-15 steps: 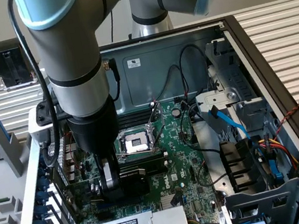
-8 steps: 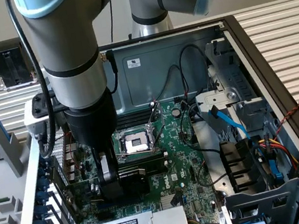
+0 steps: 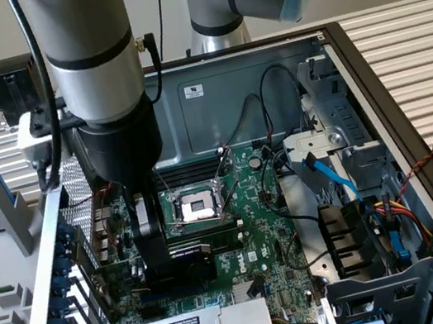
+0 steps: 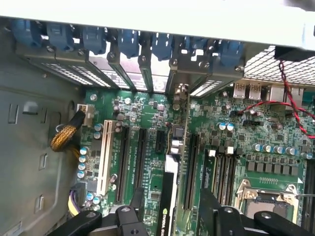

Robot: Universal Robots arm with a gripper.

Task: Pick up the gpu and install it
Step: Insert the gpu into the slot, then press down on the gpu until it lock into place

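With the hand [image 4: 170,216] spread open astride the gpu [image 4: 167,206], which is stood edge-on in a motherboard [image 4: 147,123] slot beside the CPU socket [image 3: 199,207], incomplete seating is possible, and the card may be tilted or dislodged if a finger [image 4: 130,204] is dragged against its shroud.

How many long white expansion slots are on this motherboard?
1. The white slot sits beside the long black slots, near the yellow-sleeved cable. Covered board may hide another.

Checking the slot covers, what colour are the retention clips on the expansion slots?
Blue retention clips, clearest in the wrist view.
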